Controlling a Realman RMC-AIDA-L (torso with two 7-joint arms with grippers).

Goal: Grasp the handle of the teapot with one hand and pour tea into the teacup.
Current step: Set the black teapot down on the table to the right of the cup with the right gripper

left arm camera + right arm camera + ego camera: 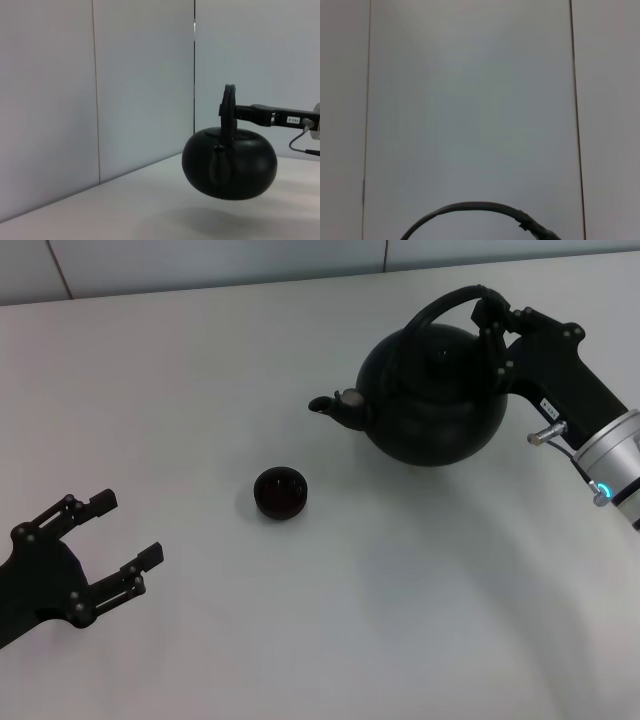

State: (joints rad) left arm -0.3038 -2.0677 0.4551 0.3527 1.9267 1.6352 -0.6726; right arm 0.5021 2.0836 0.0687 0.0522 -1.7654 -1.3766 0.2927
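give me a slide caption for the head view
Right hand holds the teapot by its handle above the table, spout toward the teacup; left hand open, idle.

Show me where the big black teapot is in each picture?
Head view: the teapot is upper right, lifted off the table, spout toward the teacup.
Left wrist view: teapot at lower right, hanging above its shadow.
Right wrist view: the body is out of view; only the handle arcs along the bottom edge.
Shared landmark: the arched handle, held by the right gripper.
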